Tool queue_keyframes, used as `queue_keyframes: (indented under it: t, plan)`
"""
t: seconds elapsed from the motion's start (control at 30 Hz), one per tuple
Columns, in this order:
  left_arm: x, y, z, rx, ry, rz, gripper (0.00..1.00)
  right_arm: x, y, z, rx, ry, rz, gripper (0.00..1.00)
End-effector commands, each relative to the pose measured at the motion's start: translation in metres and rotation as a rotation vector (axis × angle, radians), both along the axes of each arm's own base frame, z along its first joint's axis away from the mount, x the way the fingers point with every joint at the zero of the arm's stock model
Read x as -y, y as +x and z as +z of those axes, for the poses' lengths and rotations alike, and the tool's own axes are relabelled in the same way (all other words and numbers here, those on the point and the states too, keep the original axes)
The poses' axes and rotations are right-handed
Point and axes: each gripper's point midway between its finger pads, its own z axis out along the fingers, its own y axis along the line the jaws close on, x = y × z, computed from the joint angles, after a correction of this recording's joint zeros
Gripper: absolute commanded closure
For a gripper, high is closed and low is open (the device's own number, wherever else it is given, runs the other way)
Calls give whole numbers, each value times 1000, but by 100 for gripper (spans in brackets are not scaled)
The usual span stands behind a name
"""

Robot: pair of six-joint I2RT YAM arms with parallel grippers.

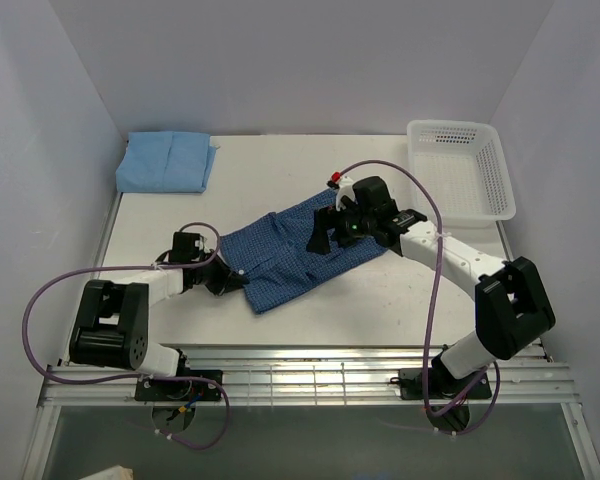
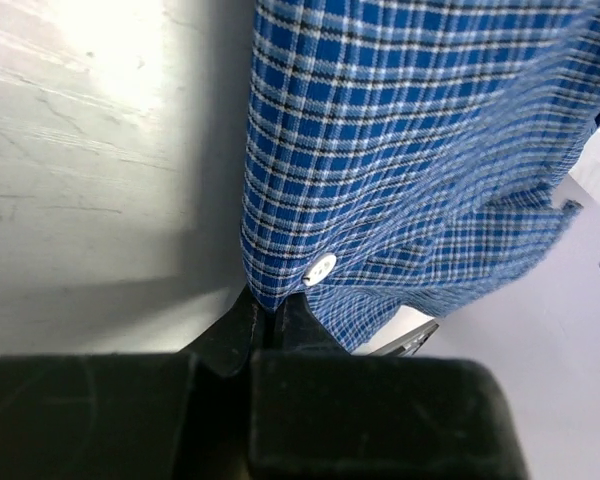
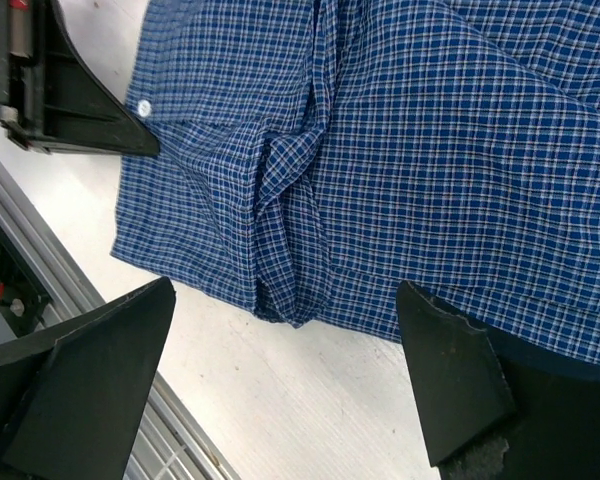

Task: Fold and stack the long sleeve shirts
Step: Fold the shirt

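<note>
A white surface [image 1: 380,300] sits between pale walls, with an aluminium rail along its near edge; a white mesh basket [image 1: 502,190] stands at the far right corner, and the light blue shirt [image 1: 167,162] lies folded at the far left corner, well apart from both arms.

The left hand [image 1: 232,281] has its fingers [image 2: 242,330] pressed together, clamped on the near-left edge of the dark blue checked shirt [image 1: 300,255]; in the left wrist view the pinch sits just below a white button [image 2: 319,269], and the cloth rises away from the fingers in a taut fold; the left arm lies low, its forearm reaching rightward over the surface from its base to the shirt's left edge.

The right hand [image 3: 285,290] is spread wide, its two fingers well apart and holding nothing; it hangs above the checked shirt, whether touching it I cannot tell; between the fingers the right wrist view shows a bunched ridge of cloth running down to the shirt's edge, with bare surface just beyond; the right arm bends at the elbow on the right side and stretches leftward, the hand pointing down over the middle of the shirt.

The checked shirt lies spread, slantwise and creased, at the centre of the surface, between the two hands.
</note>
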Motion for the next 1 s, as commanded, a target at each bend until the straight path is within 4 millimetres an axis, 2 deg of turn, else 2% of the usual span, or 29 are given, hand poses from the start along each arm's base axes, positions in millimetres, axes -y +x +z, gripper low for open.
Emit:
queue_keyframes:
  t: [0.0,0.07,0.1,0.13,0.17,0.2,0.23,0.3,0.37,0.4,0.43,0.6,0.63,0.7,0.73,0.8,0.83,0.9,0.93,0.97]
  plan:
    - [-2,11,27,67,43,-31,100,-11,10,13,42,30,35,2]
    - [-5,17,42,89,64,-31,100,-14,15,13,44,28,29,16]
    - [-8,8,42,45,83,-35,100,-15,18,13,41,24,20,23]
    - [-13,9,48,50,118,-18,100,-14,23,10,38,16,1,43]
    - [-17,15,59,65,137,-10,100,-15,26,8,39,11,-11,53]
    - [-20,5,60,18,159,-8,100,-19,30,13,53,22,-13,62]
    - [-25,6,65,23,192,5,100,-24,31,8,51,14,-10,75]
    - [-27,6,79,11,206,1,100,-34,34,12,72,19,2,84]
    - [-27,8,89,20,211,-16,100,-46,31,3,59,8,21,92]
    - [-28,10,99,22,219,-17,100,-53,34,7,69,17,28,92]
    - [-29,12,103,29,230,-26,100,-63,32,-2,54,10,44,92]
    - [-35,24,126,46,276,-31,100,-102,37,-16,53,-8,84,92]
    - [-34,30,136,71,275,-33,100,-112,40,-20,54,-13,88,92]
    - [-35,33,138,62,288,-38,100,-120,47,-29,73,-43,68,92]
    - [-35,39,147,79,286,-37,100,-127,53,-37,78,-63,57,92]
    - [-32,41,149,78,276,-57,100,-139,52,-44,66,-71,71,92]
    - [-32,43,150,77,278,-57,100,-144,52,-55,55,-78,79,92]
    - [-31,49,158,92,272,-60,100,-161,52,-52,83,-73,95,92]
    - [-30,52,158,89,272,-62,100,-164,54,-67,75,-101,92,92]
    - [-29,57,165,108,268,-59,100,-173,61,-60,102,-100,80,92]
